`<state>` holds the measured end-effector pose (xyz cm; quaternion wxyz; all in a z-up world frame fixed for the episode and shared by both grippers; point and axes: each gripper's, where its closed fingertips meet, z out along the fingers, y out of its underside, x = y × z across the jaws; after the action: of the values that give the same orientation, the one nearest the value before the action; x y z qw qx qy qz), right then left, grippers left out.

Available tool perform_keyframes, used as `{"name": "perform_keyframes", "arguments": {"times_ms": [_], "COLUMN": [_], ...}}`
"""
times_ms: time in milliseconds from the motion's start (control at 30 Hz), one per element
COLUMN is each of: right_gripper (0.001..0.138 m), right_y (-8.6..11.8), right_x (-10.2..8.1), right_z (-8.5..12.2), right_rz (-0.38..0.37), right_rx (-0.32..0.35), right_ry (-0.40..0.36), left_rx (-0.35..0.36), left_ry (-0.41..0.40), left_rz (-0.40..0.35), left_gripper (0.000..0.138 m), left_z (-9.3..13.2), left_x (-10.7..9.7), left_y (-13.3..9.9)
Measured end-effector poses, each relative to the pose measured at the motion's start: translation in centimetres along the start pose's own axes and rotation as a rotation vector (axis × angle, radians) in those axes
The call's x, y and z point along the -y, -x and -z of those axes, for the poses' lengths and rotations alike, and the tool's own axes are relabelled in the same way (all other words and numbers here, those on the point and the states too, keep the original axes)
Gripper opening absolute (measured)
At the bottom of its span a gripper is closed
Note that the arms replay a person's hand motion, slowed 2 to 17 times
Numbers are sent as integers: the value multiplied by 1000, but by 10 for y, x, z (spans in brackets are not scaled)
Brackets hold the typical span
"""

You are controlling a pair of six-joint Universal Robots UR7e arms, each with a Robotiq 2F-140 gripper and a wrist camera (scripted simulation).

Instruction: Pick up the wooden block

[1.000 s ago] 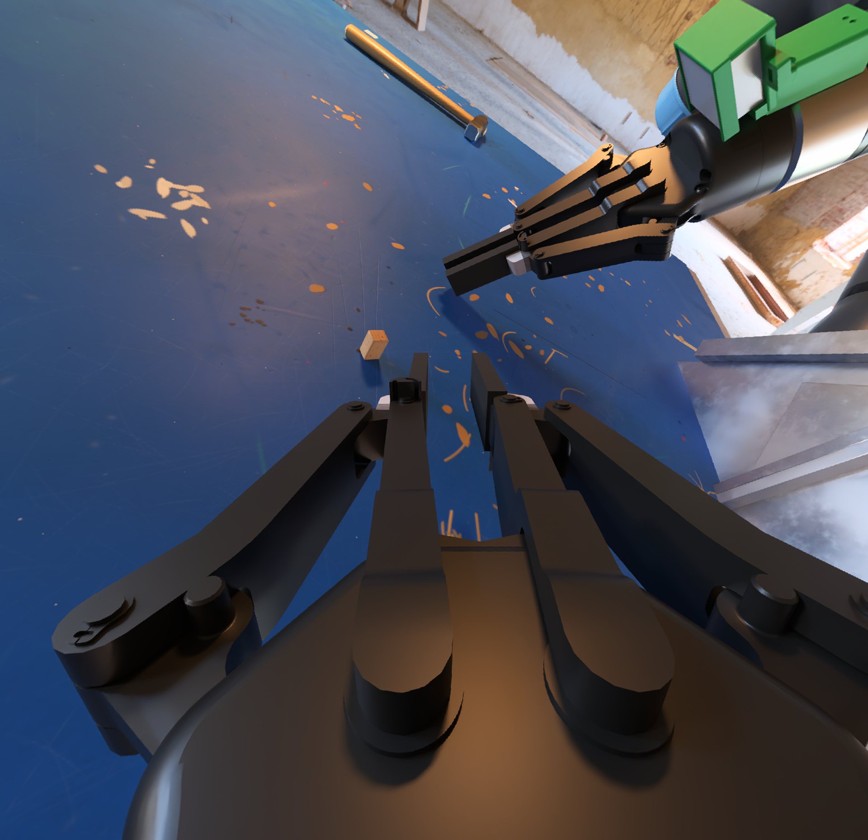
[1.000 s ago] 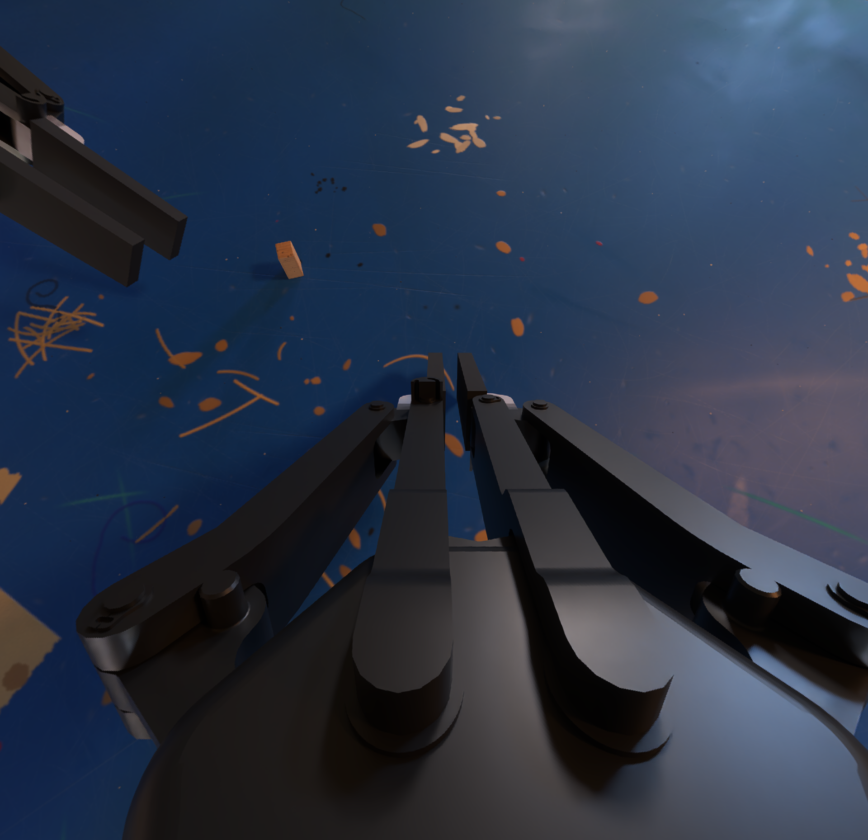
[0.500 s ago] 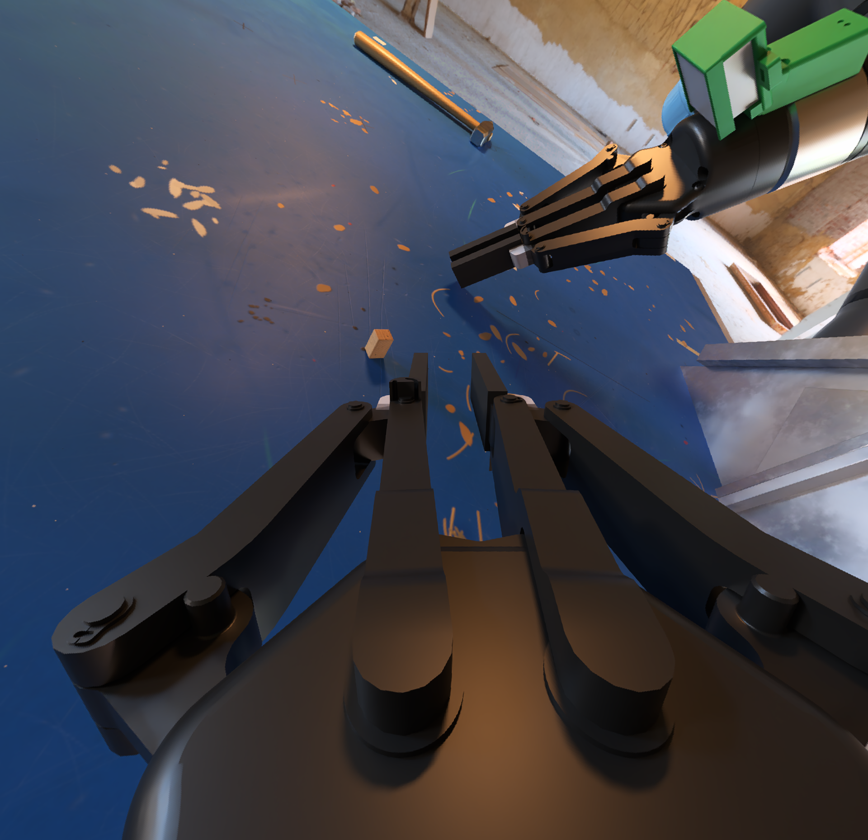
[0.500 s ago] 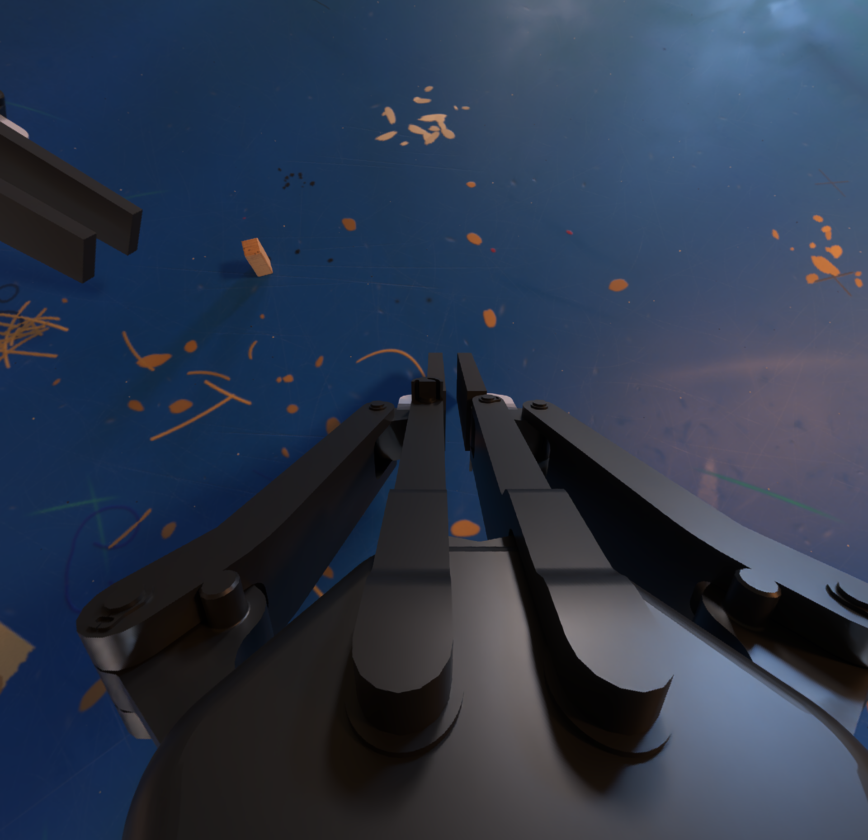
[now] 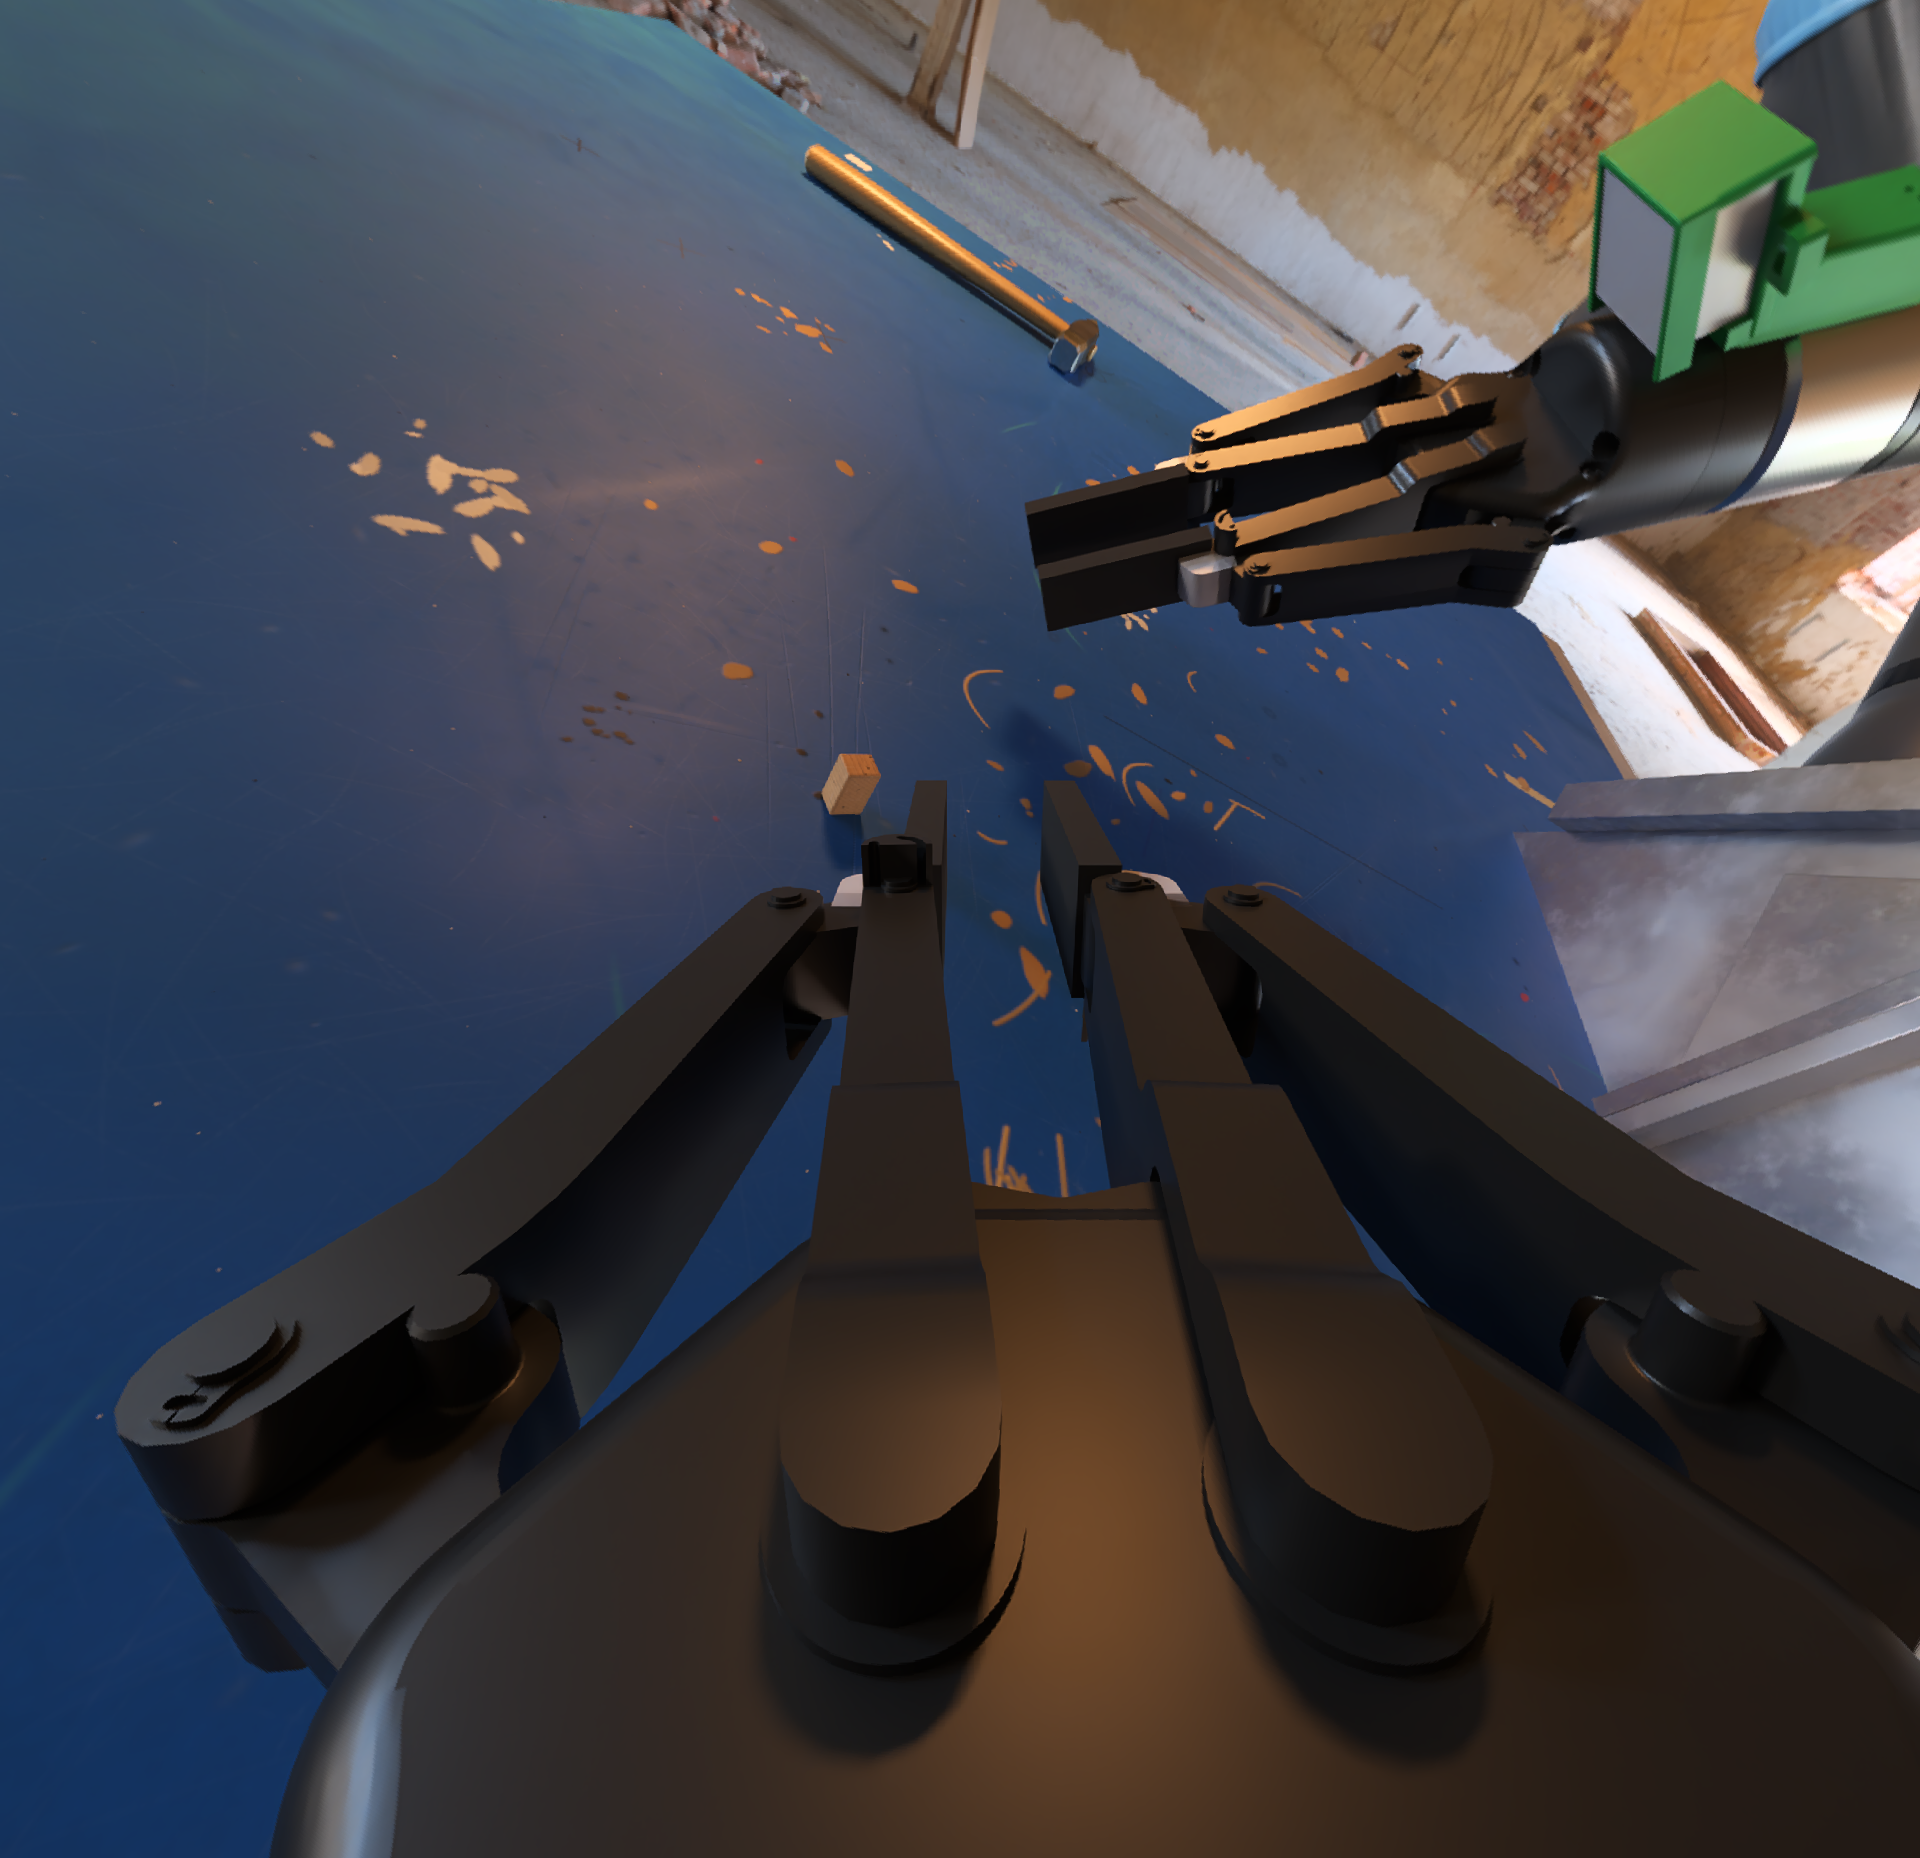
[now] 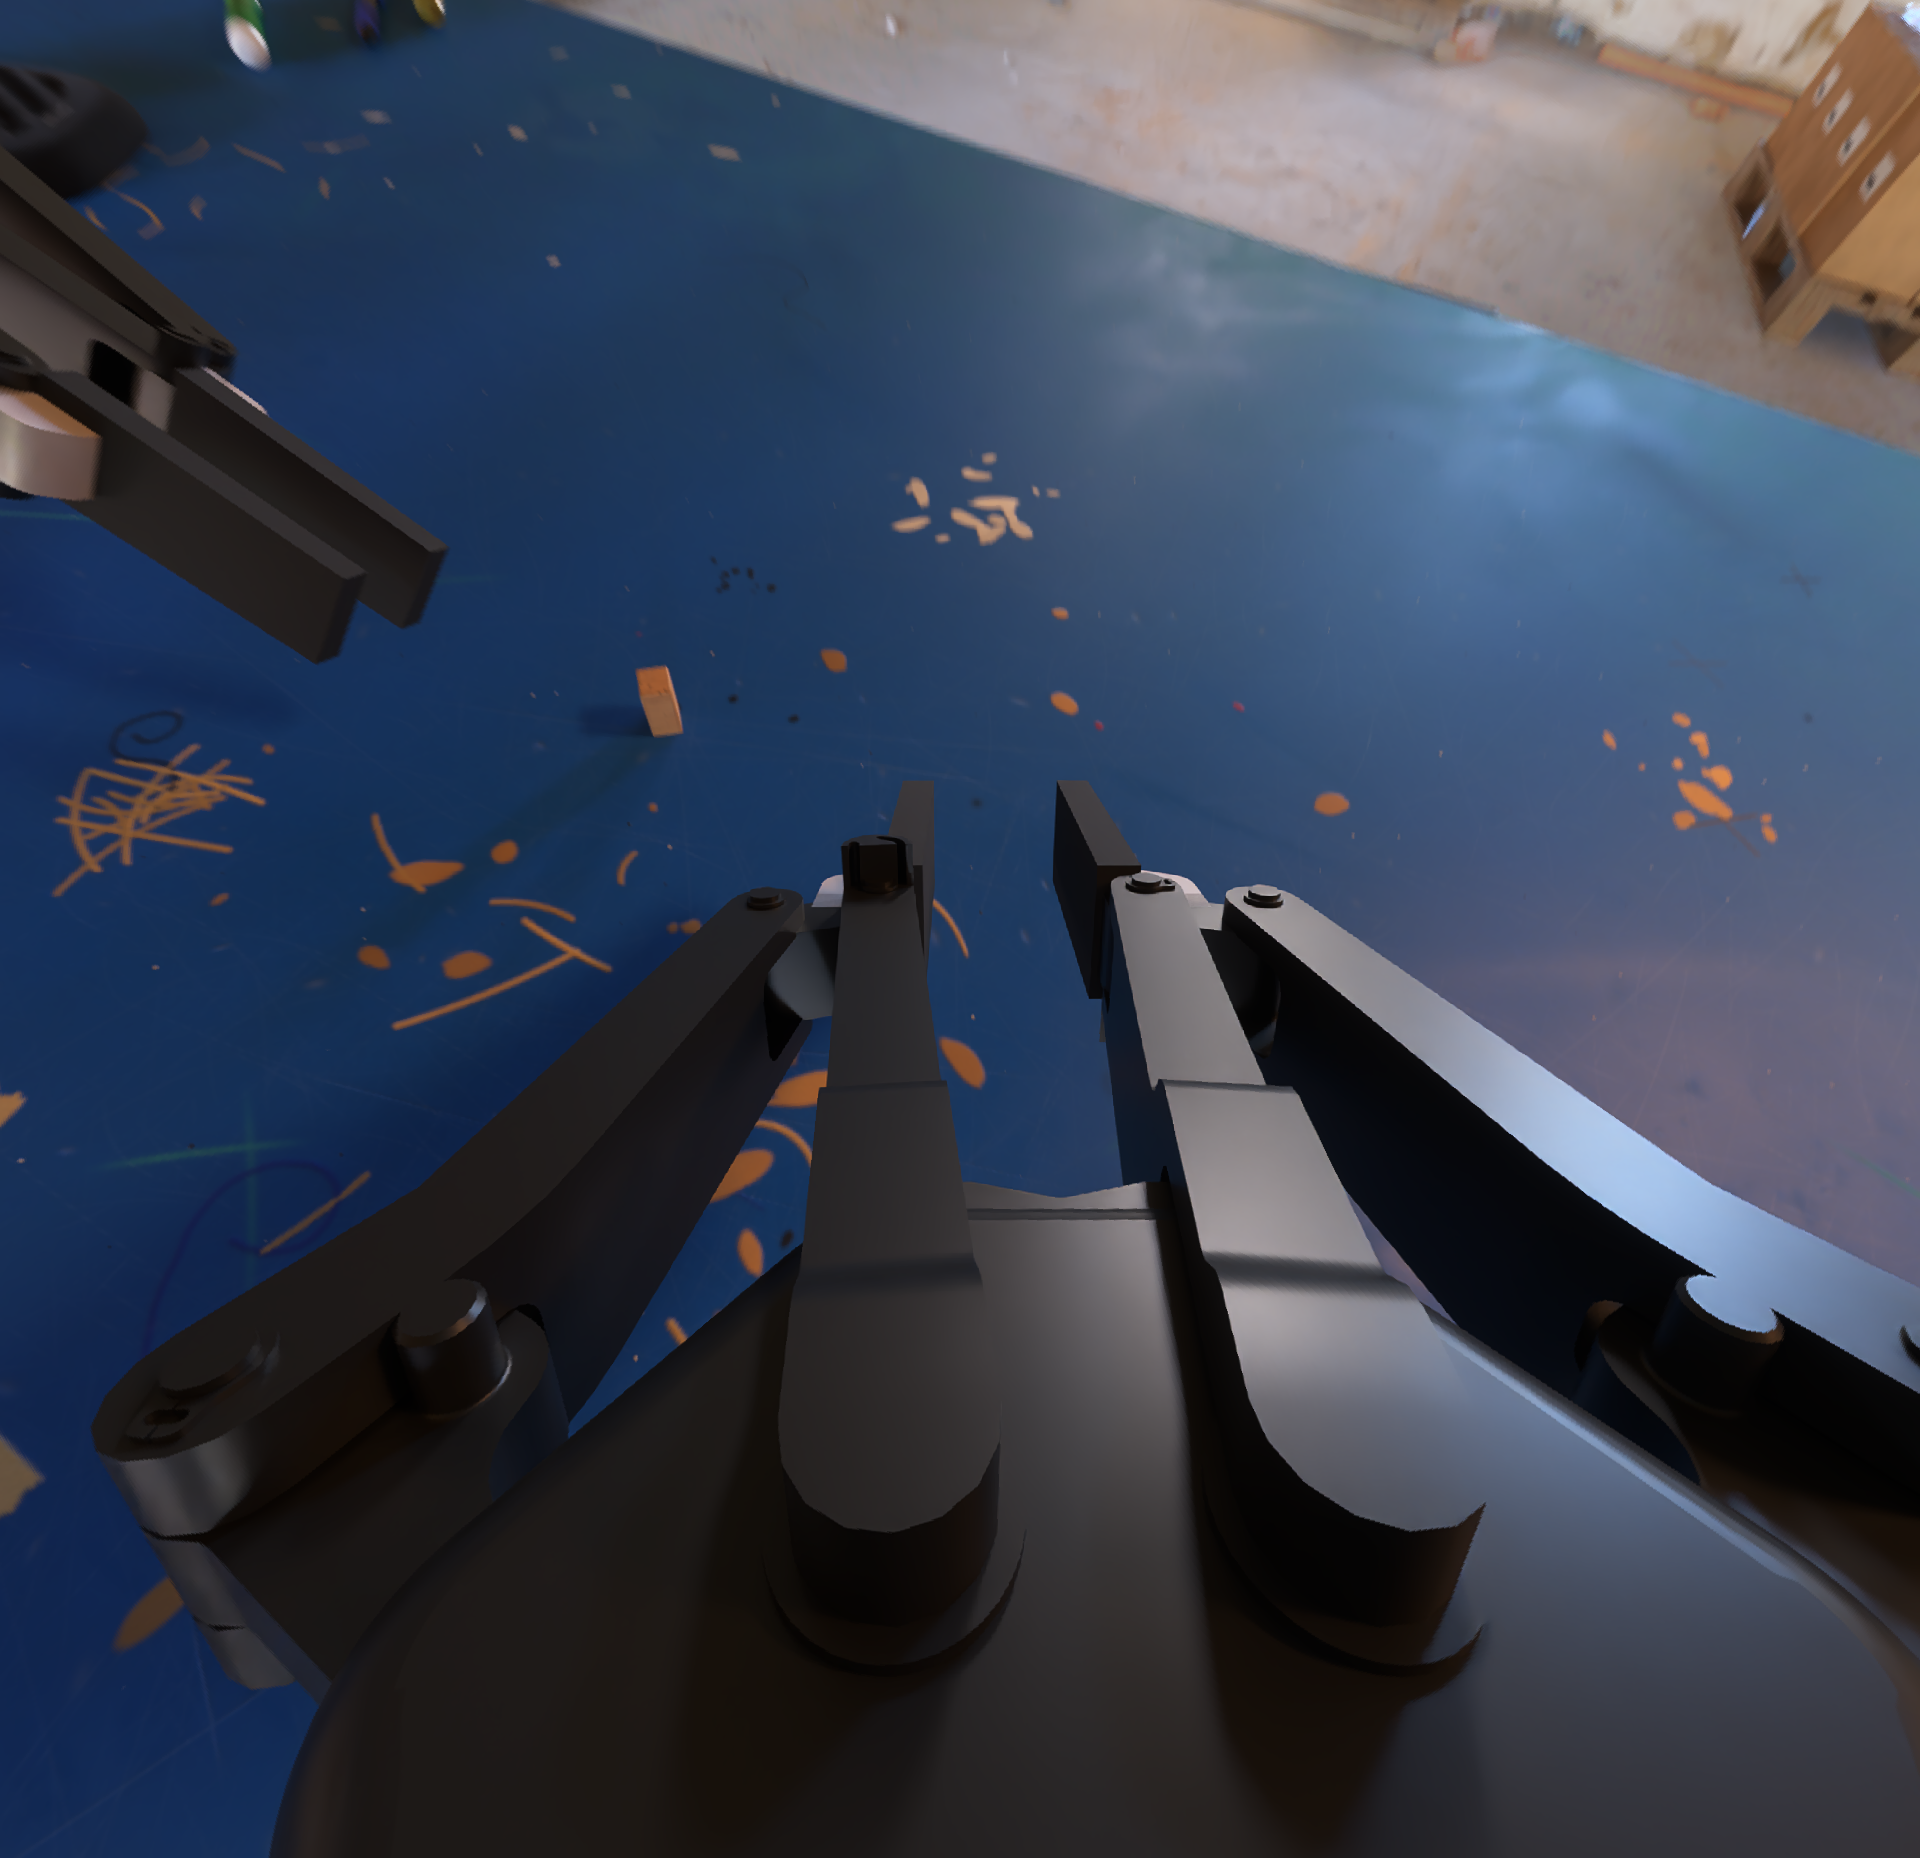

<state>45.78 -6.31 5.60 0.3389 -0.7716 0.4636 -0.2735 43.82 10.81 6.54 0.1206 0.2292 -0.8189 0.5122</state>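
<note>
**Wooden block free on blue table, both grippers above and empty**

Block: small, pale wood, resting on the blue table among orange paint flecks; nothing touches it; it lies just off the tip of the left gripper's left finger in the left wrist view, outside the gap.

Left gripper: hovering over the table; jaws a little apart, narrow slot between them, nothing held; in the right wrist view it enters from the left edge, fingertips above and to the left of the block.

Right gripper: jaws apart, empty, pointing at bare table right of the block; seen from the left wrist view it hangs above the table, well apart from the block, a green housing behind its wrist.

Hammer: wooden handle, metal head, lying at the far table edge; grey metal plates at the right.
</note>
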Motion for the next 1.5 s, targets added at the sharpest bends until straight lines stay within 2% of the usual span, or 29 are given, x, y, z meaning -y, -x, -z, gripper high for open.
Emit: {"name": "perform_keyframes", "arguments": {"times_ms": [100,200,467,733,1033,1233,1500], "right_gripper": [31,31,28,20,20,23,22], "right_y": [5,10,32,64,93,110,110], "right_x": [11,16,13,25,36,34,30], "right_z": [6,9,2,-10,-38,-57,-76], "right_rz": [17,28,57,67,86,77,110], "right_rx": [7,22,102,203,259,310,273], "right_ry": [-69,-102,-70,-70,3,89,155], "left_rx": [0,-1,44,121,130,142,155], "left_ry": [-20,-41,-72,-79,-73,-65,-62], "left_rz": [9,23,36,46,56,40,42], "left_gripper": [25,25,24,24,24,24,24], "left_z": [4,7,17,24,28,31,36], "left_x": [3,5,8,4,-3,-8,-14], "left_y": [0,1,8,16,12,9,7]}}
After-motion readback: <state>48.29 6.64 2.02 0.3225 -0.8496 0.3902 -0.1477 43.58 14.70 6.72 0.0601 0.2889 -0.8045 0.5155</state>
